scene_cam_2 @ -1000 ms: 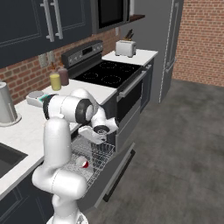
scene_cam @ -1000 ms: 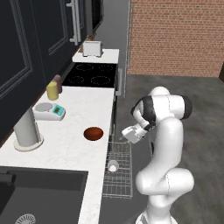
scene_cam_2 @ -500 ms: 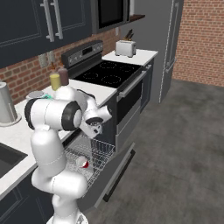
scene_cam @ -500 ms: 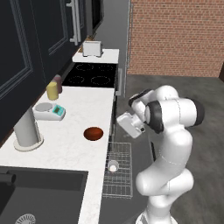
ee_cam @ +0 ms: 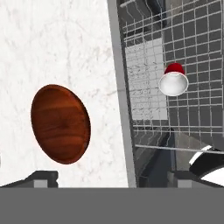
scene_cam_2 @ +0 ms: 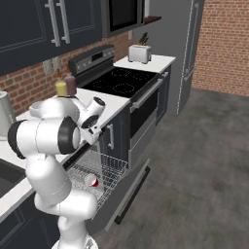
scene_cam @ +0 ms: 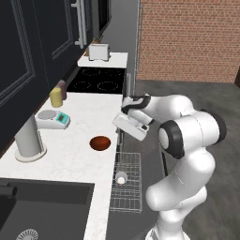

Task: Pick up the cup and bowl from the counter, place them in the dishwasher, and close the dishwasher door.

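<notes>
Bowl [scene_cam: 100, 143] sits upright on the white table [scene_cam: 75, 136], close to its right edge, and it is the one piece not yet loaded. The cup [scene_cam: 121, 177] already lies in the pulled-out wire rack of the dishwasher [scene_cam: 126, 187], so I judge the first half of the loading done and the bowl to be the step in hand.

The gripper [scene_cam: 123, 121] hangs above the table's right edge, a little farther along the table than the bowl and above it, with nothing between its fingers; they stand spread wide. In the hand view the bowl [ee_cam: 60, 124] lies to the left of the line between the two fingertips [ee_cam: 43, 178], while the cup [ee_cam: 173, 82] in the rack sits off to the right. So the coming move turns on this: the bowl is down and to the left of the hand, on the table side of the edge, not directly under it.

Being round, the bowl offers no long axis to line up with; a pinch on its rim looks the likely way in. Its shallow wall could slip if the fingers land off centre.

The dishwasher door [scene_cam_2: 129, 187] is folded down and open below the rack.
</notes>
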